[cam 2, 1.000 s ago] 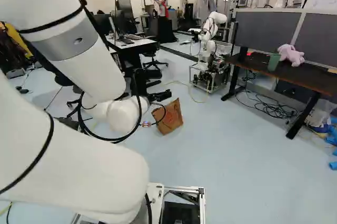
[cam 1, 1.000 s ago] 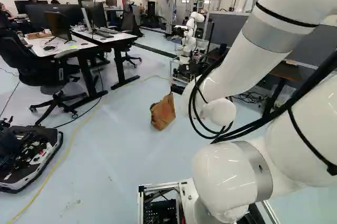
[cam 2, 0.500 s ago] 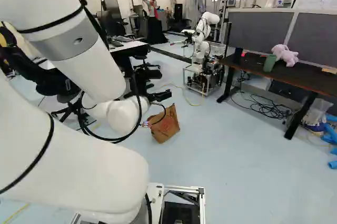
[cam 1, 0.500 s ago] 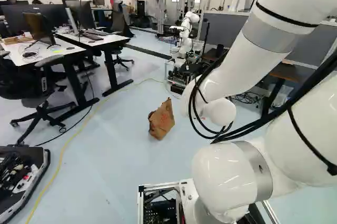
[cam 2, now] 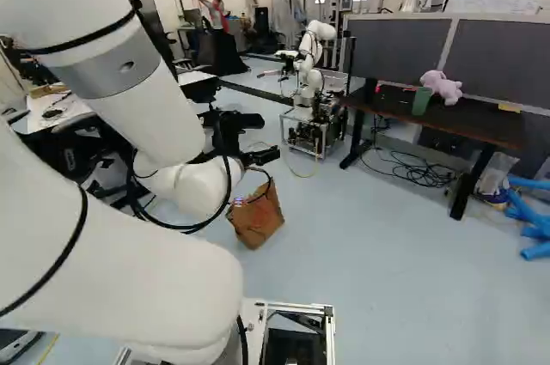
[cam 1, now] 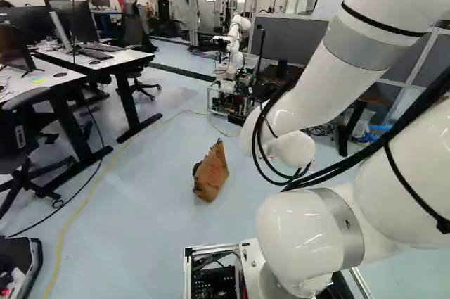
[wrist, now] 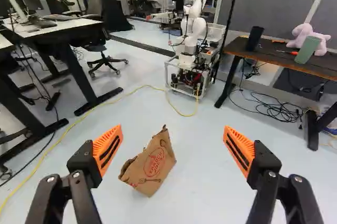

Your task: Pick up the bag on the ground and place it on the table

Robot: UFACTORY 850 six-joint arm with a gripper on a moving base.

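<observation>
The gripper (cam 2: 268, 137) is released, its orange pads (wrist: 108, 149) wide apart and nothing between them. The bag (wrist: 152, 166) sits on the floor (cam 2: 369, 253) ahead of the gripper, touching neither finger. Far right is the dark table (cam 2: 404, 110), with a pink toy (cam 2: 442, 88) and a green cup (cam 2: 421, 101) side by side. Another robot (wrist: 193, 34) stands far ahead, left of that table; white desks (cam 1: 88, 62) are left.
</observation>
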